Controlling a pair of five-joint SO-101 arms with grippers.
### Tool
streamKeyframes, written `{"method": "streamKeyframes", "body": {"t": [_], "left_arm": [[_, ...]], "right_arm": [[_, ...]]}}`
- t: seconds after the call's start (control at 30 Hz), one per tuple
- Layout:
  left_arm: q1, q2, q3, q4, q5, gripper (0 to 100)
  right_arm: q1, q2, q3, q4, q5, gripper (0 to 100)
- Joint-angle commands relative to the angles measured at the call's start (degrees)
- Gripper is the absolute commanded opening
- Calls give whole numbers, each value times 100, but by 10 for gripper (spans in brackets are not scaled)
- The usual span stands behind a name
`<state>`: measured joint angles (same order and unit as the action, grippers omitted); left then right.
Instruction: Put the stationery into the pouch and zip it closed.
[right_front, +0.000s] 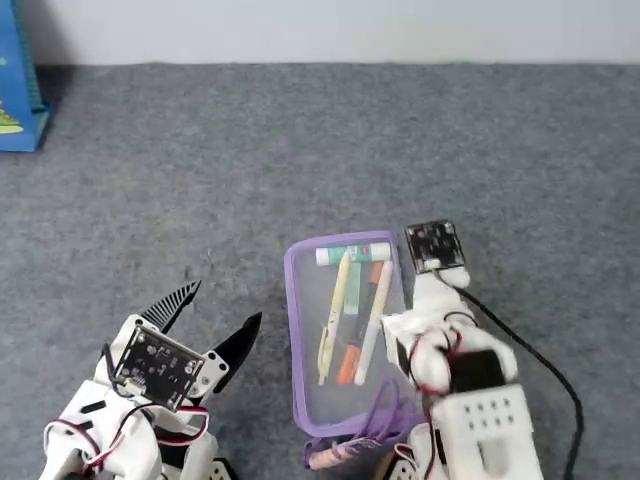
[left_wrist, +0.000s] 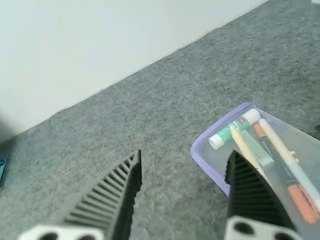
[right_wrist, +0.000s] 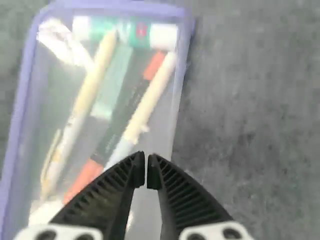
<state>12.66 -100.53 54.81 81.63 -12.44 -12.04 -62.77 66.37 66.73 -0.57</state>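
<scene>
Pouch (right_front: 291, 320), clear with purple trim, lies flat on the grey carpeted surface (right_front: 300, 150), its near end partly hidden under the right arm. The left pincer (right_front: 226, 301) gapes wide near its left side. The right pincer (right_wrist: 146, 167) is clenched above it, nothing visible between the tips. Inside lie pens (right_front: 372, 318) and a glue stick (right_front: 352, 254).

light: bright, even, diffuse from above | shadows: faint, soft-edged | glare: white sheen on pouch (right_wrist: 55, 90) plastic
</scene>
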Motion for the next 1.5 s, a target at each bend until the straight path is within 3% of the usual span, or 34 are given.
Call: {"method": "streamKeyframes", "body": {"t": [0.0, 0.2, 0.53, 0.7, 0.9, 1.07, 1.47], "left_arm": [[-35, -26, -22, 132, 62, 261], [-35, -26, -22, 193, 62, 261], [-44, -44, -40, 193, 273, 261], [-114, -53, -66, 185, 457, 261], [-993, -53, -66, 97, 466, 261], [-1213, -53, -66, 88, 466, 261], [-1266, -53, -57, 88, 466, 261]], "right_arm": [[66, 980, -589, -101, 9, 8], [409, 2114, -967, -136, 44, 12], [347, 4154, -2031, -303, 35, 12], [57, 5156, -2549, -875, 53, 9], [-541, 5754, -2813, -1710, 44, 9], [-998, 6009, -3218, -2114, 18, 9], [-1015, 5077, -3815, 268, 18, 8]]}}
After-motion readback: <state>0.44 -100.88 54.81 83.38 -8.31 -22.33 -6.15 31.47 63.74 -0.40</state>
